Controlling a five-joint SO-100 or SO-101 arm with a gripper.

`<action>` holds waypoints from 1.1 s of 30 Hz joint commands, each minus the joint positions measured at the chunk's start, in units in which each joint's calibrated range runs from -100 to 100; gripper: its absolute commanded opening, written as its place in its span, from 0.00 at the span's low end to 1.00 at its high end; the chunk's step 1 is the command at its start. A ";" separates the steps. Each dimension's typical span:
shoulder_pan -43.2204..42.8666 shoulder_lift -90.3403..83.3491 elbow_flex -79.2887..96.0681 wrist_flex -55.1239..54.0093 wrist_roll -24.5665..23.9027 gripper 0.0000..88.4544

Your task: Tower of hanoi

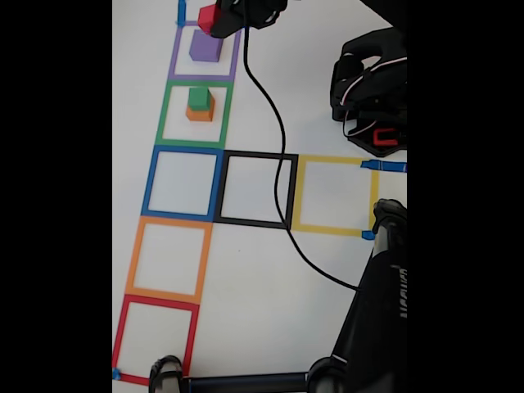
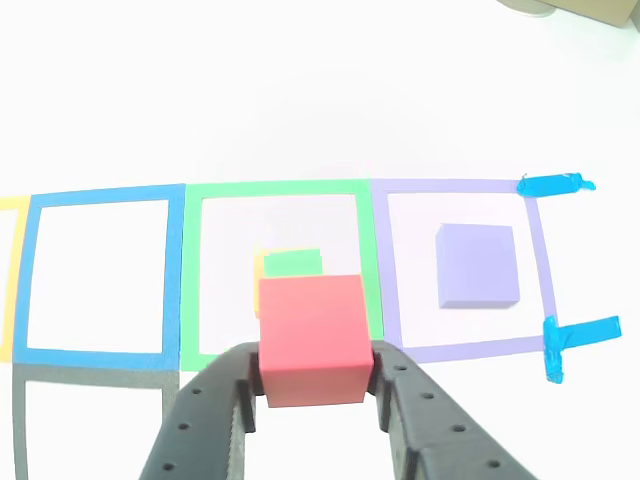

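Note:
My gripper [image 2: 315, 368] is shut on the red cube [image 2: 312, 335], its black fingers [image 2: 215, 410] pressing on both sides. In the fixed view the gripper [image 1: 216, 20] holds the red cube [image 1: 205, 17] at the top edge, above the far end of the purple tape square [image 1: 173, 61]. The purple cube [image 1: 205, 46] [image 2: 477, 265] sits alone inside that square. In the green tape square [image 1: 162, 115] the green cube [image 1: 199, 97] [image 2: 293, 262] rests on top of the orange cube [image 1: 199, 114] [image 2: 259, 268]. The held red cube partly hides that stack in the other view.
Blue [image 1: 150, 184], black [image 1: 291, 192], yellow [image 1: 299, 192], orange [image 1: 135, 254] and red [image 1: 121, 336] tape squares lie on the white table. A black cable [image 1: 278, 131] runs across the black square. The arm's base [image 1: 372, 90] is at right, and a black stand [image 1: 381, 311] at bottom right.

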 commanded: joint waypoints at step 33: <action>-1.58 18.29 63.52 -92.48 0.00 0.02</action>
